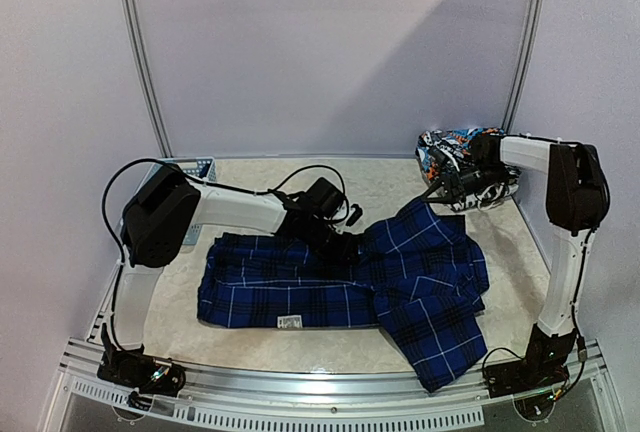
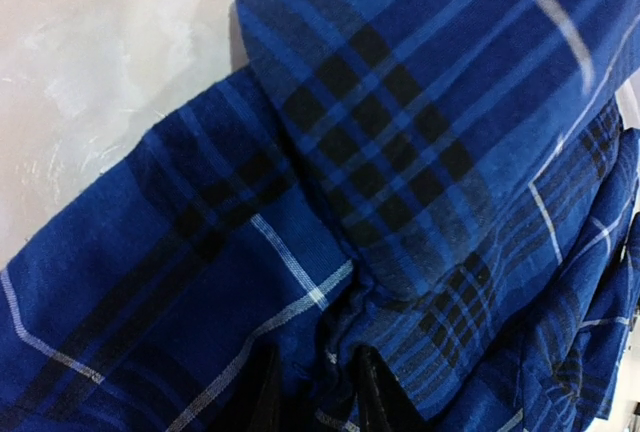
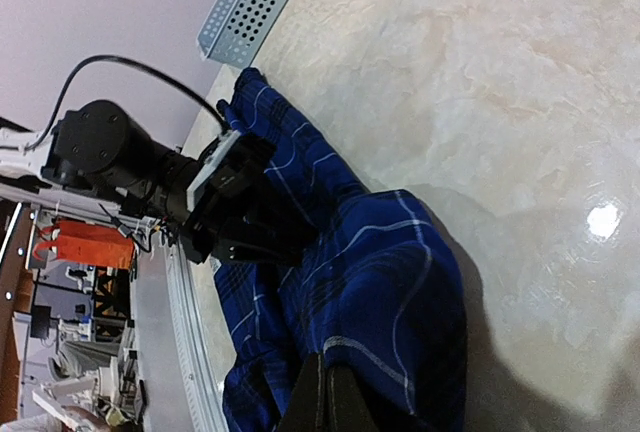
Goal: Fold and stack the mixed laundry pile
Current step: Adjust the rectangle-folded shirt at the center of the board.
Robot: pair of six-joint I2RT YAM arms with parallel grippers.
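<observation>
Now right claw (image 3: pixel 322 380) clamps the plaid shirt (image 1: pixel 300 292) tight; left claw (image 2: pixel 318 377), half-closed, rests at a fold.

plaid shirt (image 1: pixel 340 287): we see it blue-and-black, spread out centrally, right half rumpled, far corner raised
patterned garment (image 1: pixel 452 152): we see it bunched, far right

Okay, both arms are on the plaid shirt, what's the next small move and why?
Probably the right gripper should carry its pinched corner leftward over the plaid shirt. It is shut on the raised far corner while the left gripper sits on the shirt's middle, at a fold.
</observation>
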